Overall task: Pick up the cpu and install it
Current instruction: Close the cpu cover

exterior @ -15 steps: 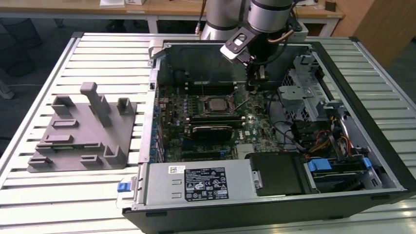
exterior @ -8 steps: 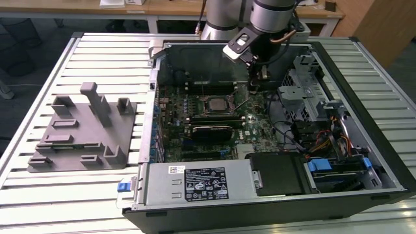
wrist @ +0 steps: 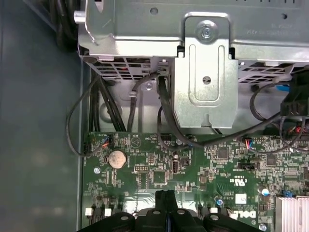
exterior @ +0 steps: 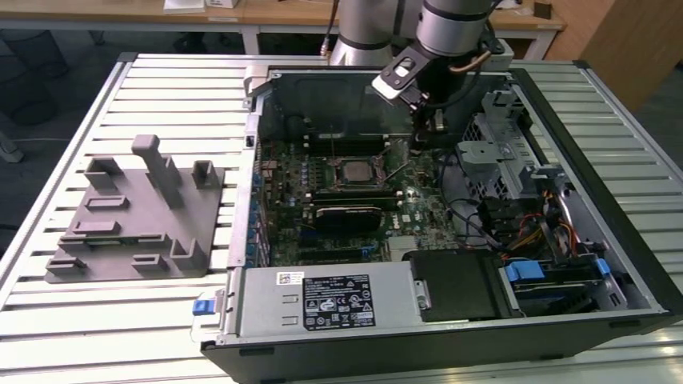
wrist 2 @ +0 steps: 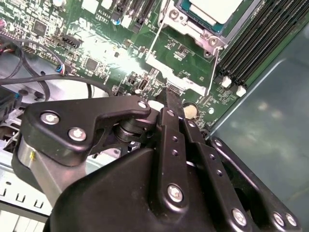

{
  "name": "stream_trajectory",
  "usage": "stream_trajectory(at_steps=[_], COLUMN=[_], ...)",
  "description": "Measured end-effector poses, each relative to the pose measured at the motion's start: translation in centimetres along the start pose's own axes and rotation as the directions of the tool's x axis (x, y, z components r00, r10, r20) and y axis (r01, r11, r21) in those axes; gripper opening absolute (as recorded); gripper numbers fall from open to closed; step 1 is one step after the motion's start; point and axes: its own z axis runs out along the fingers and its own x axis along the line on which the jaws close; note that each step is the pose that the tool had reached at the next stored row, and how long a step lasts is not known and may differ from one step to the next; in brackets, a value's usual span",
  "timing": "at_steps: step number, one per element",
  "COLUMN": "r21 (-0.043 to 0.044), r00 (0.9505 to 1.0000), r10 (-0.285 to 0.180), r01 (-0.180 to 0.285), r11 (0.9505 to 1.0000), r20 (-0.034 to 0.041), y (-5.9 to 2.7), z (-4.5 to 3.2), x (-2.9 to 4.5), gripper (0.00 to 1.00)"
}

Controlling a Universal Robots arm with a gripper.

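Exterior view, listed for you from its left to its right:

- Grey plastic fixture block [exterior: 128,216] with upright posts. It lies on the slatted pale metal table [exterior: 64,320], at nine o'clock from the case and apart from it.
- Open black desktop computer case [exterior: 427,348]. You see it lying on its side with the green motherboard [exterior: 427,212] facing up inside.
- Silver box-shaped power supply [exterior: 320,300] with a black label. It sits at six o'clock inside the case.
- Small flat square cpu [exterior: 350,170] with a silvery-white metal top. It is seated in the metal-framed socket [wrist 2: 179,20] near the middle of the board. A thin wire lever [exterior: 399,167] slants beside the socket at its three o'clock.
- Black two-fingered gripper [exterior: 423,132] on the grey arm. It hangs over the board at about two o'clock from the cpu, near it but not touching. In both wrist views you see its fingers [wrist 2: 166,130] pressed together, with nothing between them.
- Round silver coin cell [wrist: 116,158]. It sits on the board, shown in the first wrist view.
- Silver sheet-metal drive cage [exterior: 501,152]. It stands at three o'clock in the case, with black cables [wrist: 164,111] running beneath it.
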Motion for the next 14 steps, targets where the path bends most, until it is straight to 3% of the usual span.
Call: stream_trajectory(at_steps=[7, 14], r21=[0.0004, 0.0004], r00=[1.0, 1.0], r10=[0.0, 0.0], r01=[0.0, 0.0], r11=[1.0, 1.0], r20=[0.0, -0.0001], y=[0.0, -0.48], z=[1.06, 1.25], x=[0.09, 0.09], gripper=[0.11, 0.11])
